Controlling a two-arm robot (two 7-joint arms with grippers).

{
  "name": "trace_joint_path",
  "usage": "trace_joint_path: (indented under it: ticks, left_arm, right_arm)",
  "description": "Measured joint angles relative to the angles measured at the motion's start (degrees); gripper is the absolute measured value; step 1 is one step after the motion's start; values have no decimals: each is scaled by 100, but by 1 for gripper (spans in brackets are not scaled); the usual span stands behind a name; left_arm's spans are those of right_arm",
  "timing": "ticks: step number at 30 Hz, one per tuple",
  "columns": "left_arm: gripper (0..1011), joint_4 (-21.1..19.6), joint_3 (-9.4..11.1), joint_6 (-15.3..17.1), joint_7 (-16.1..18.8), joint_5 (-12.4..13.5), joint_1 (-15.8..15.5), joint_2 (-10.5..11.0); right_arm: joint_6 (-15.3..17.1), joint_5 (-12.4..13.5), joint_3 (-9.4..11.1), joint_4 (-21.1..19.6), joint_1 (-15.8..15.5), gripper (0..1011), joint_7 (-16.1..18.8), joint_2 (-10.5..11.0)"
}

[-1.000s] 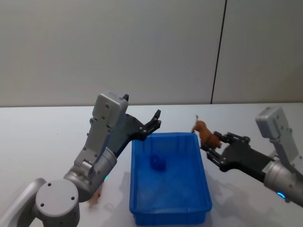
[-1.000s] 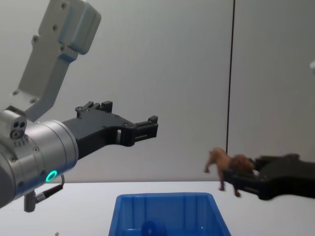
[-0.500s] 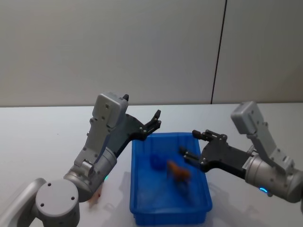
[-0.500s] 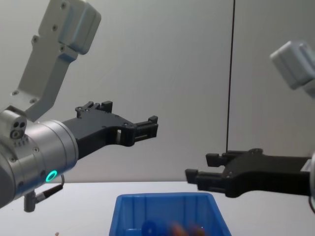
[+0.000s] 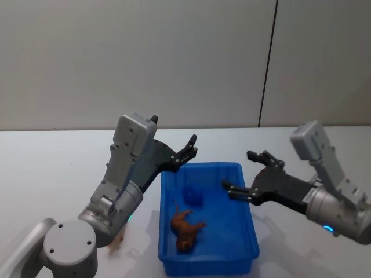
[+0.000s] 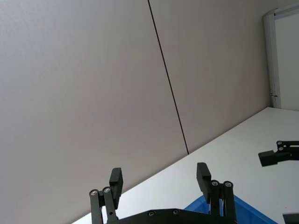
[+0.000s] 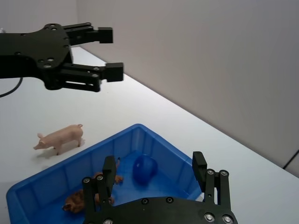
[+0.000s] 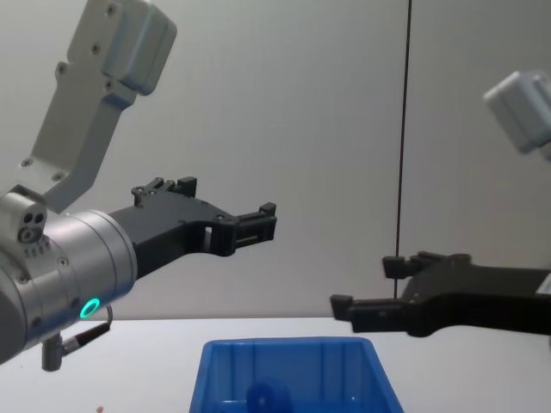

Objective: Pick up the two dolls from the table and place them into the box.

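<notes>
Pig (image 7: 60,137) stands on the counter (image 7: 149,112) beside the box (image 5: 208,263) holding the lion (image 5: 185,227); it looks light, stiff and slick, best pinched across the trunk. Left claw (image 5: 186,149) and right claw (image 5: 237,171) hover above the box, fingers spread, holding nothing.

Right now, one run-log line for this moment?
brown doll: lying in box | pink doll: standing on table | right gripper: open above box | left gripper: open, raised

Bright, even light; soft shadows on table (image 5: 46,168).
</notes>
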Motion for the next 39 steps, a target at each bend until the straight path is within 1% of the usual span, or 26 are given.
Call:
trace_joint_path:
  ticks: [4,6,8,12,13,17,27,33,37,39]
  left_arm:
    - [1001,0,0,0,0,0,0,0]
    - [1001,0,0,0,0,0,0,0]
    - [1001,0,0,0,0,0,0,0]
    - [1001,0,0,0,0,0,0,0]
    - [1001,0,0,0,0,0,0,0]
    - [1001,0,0,0,0,0,0,0]
    - [1001,-39,-7,38,20,6,34,21]
    - [1001,-223,-27,196,156,6,181,135]
    - [1001,-450,-54,403,348,-40,385,295]
    - [1001,-523,-62,458,406,-64,459,354]
  right_arm:
    - [-75,181,120,-10,-57,1001,-53,139]
    - [-86,218,140,-14,-70,1001,-61,164]
    - [-106,328,230,-33,-129,1001,-84,272]
    - [-121,467,324,-52,-216,1001,-110,405]
    - [-121,467,324,-52,-216,1001,-110,405]
    - [-130,619,441,-78,-323,1001,-142,568]
    - [-137,761,542,-104,-424,1001,-170,717]
    - [-140,814,579,-113,-460,1001,-180,769]
    - [-142,838,598,-117,-479,1001,-186,794]
    - [-143,844,604,-117,-483,1001,-186,801]
